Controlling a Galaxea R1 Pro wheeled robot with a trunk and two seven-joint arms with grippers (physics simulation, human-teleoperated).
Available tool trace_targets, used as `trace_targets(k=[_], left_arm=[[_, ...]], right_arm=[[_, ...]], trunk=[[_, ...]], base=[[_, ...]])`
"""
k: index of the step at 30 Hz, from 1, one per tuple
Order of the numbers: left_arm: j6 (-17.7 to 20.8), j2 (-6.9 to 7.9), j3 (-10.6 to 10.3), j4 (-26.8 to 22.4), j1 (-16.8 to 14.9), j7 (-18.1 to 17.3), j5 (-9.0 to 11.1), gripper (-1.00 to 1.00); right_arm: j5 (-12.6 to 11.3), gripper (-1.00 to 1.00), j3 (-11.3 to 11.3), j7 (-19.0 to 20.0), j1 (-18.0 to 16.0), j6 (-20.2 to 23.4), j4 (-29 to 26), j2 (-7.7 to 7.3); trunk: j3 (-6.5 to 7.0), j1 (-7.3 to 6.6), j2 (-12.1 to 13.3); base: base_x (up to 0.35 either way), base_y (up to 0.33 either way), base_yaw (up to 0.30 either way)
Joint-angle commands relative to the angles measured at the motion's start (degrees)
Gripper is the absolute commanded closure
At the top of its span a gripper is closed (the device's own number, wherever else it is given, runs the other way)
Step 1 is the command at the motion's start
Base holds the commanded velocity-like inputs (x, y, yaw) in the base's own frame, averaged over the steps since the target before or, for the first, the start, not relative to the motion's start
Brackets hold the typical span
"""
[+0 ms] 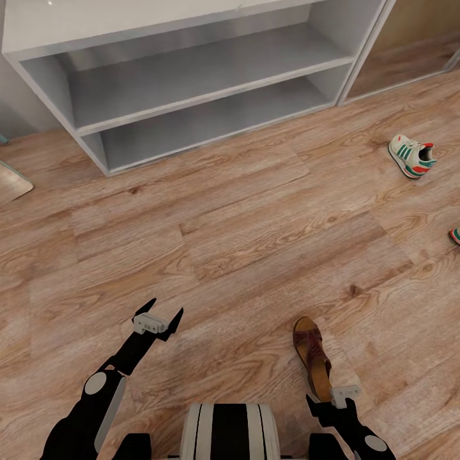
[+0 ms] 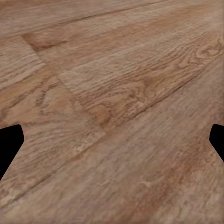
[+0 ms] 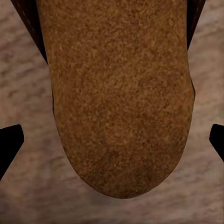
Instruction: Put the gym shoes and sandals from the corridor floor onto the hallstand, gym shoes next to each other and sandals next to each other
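Observation:
One brown sandal point(image 1: 312, 354) lies on the wood-plank corridor floor point(image 1: 243, 217), close in front of me on the right. My right gripper point(image 1: 328, 400) hangs open over its near end. In the right wrist view the tan footbed point(image 3: 116, 93) sits between the two spread fingertips point(image 3: 10, 142). My left gripper point(image 1: 166, 307) is open and empty above bare planks point(image 2: 112, 107). A white gym shoe with green stripes point(image 1: 412, 155) lies far right, and a sliver of another point(image 1: 455, 235) shows at the right edge. The grey hallstand point(image 1: 211, 96) stands at the back with both shelf slots empty.
A pale flat object point(image 1: 13, 180) pokes in at the left edge. Right of the hallstand, a framed panel point(image 1: 409, 45) shows more wood floor beyond it. My trunk point(image 1: 229, 431) shows at the bottom centre. Open floor lies between me and the rack.

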Motion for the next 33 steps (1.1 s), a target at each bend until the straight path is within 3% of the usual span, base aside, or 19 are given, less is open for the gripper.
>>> trace_targets(k=[1,16,17,33], left_arm=[[-0.03,-0.02,0.08,0.03,-0.02,-0.4,0.27,-1.0],[-0.04,0.01,0.09,0.03,-0.02,-0.43,0.27,-1.0],[-0.03,0.01,0.1,0.03,-0.02,-0.44,0.27,-1.0],[-0.03,-0.07,0.02,-0.05,-0.02,-0.37,0.32,-1.0]], right_arm=[[-0.08,-1.0,-0.05,0.25,-0.02,-0.17,0.04,-0.01],[-0.08,-1.0,-0.04,0.25,-0.02,-0.17,0.07,-0.01],[-0.08,1.0,-0.03,0.25,-0.02,-0.17,0.08,-0.01],[-0.08,1.0,0.02,0.25,-0.02,-0.17,0.13,-0.01]], trunk=[[-0.02,-0.01,-0.01],[-0.02,-0.01,-0.01],[-0.02,-0.01,-0.01],[-0.02,-0.01,-0.01]], base=[[0.0,0.0,0.0],[0.042,0.0,0.0],[0.013,0.0,0.0],[0.001,0.0,0.0]])
